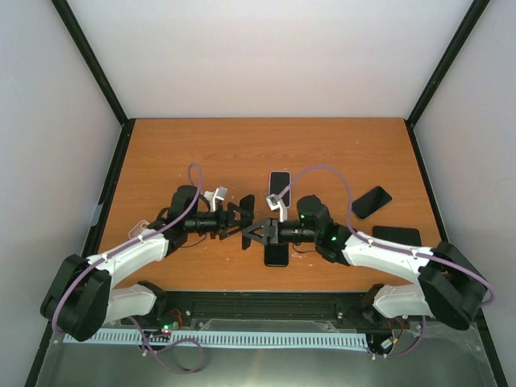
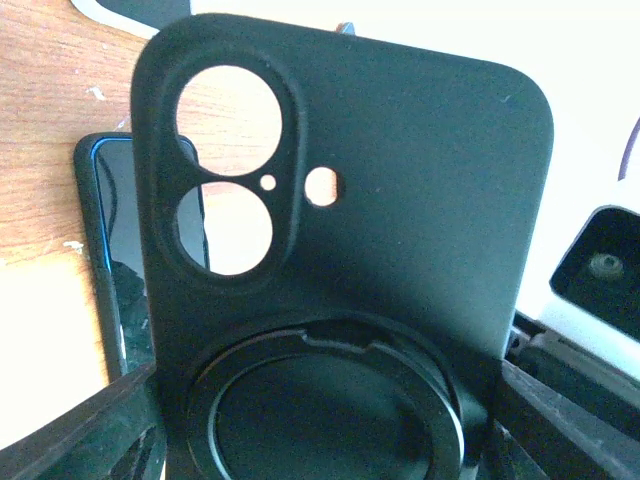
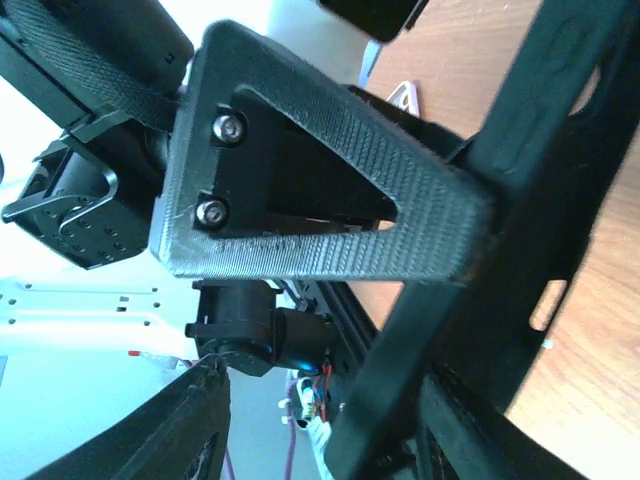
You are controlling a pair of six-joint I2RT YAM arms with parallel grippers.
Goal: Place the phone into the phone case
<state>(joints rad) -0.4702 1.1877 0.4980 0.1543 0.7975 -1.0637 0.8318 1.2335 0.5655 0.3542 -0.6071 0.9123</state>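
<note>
phone case [image 2: 400, 230] right in your face, upright, clamped across its sides by your left hand [image 1: 240, 215], guessing to steady it for loading | right hand [image 1: 255, 234] half-closed around its edge, can't tell if it grips | phone [image 2: 110, 290] flat on worktop [image 1: 339, 153] just behind | spare handsets [image 1: 372, 201] off right, both hands crowding the case

Arms [image 1: 133, 248] white, blk joints [image 1: 81, 294]; purple cables [image 1: 322, 168]; blk textured jaws, 2 screws [image 3: 231, 127].
</note>
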